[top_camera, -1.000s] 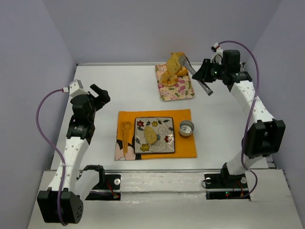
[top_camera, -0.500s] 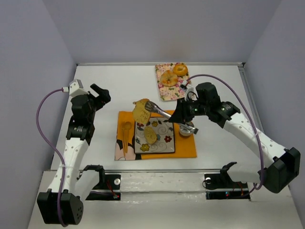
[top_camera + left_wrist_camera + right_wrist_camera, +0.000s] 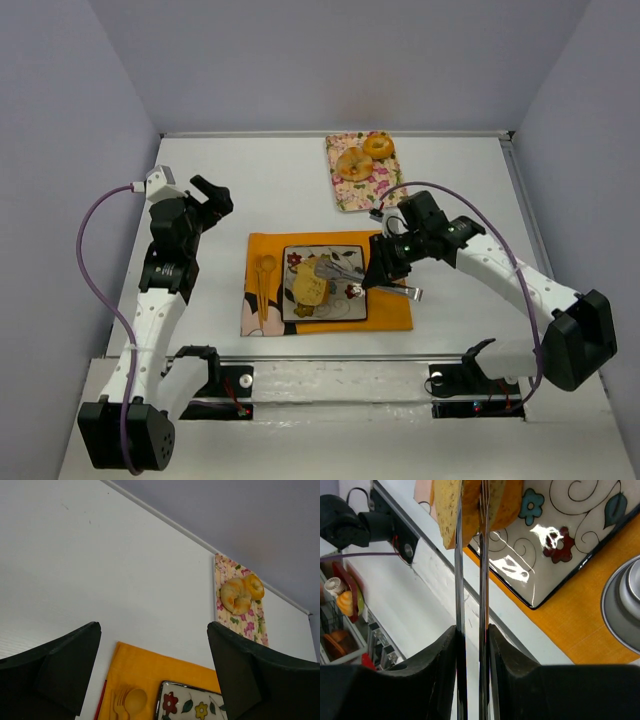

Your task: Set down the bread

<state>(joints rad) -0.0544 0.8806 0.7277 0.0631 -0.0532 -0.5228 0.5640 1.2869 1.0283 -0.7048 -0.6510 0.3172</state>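
My right gripper (image 3: pixel 387 268) (image 3: pixel 472 630) is shut on a pair of metal tongs (image 3: pixel 345 272) (image 3: pixel 459 555). The tongs' tips pinch a tan, speckled bread slice (image 3: pixel 308 285) (image 3: pixel 447 510), low over the left half of the flowered square plate (image 3: pixel 347 305) (image 3: pixel 570 545). More tan bread (image 3: pixel 502 500) shows just right of the blades; whether it is a separate slice I cannot tell. My left gripper (image 3: pixel 212 195) (image 3: pixel 155 645) hangs open with nothing in it, up and left of the mat.
The plate sits on an orange placemat (image 3: pixel 385 310) (image 3: pixel 145 667) beside a wooden spoon and fork (image 3: pixel 264 272) (image 3: pixel 127 702). A metal cup (image 3: pixel 625 605) stands right of the plate. Two ring pastries (image 3: pixel 360 158) (image 3: pixel 240 594) lie on a floral cloth (image 3: pixel 370 190).
The right arm swung from the floral cloth to the plate, carrying the bread in the tongs, and lowered it onto the plate's left half. The left arm stayed still.
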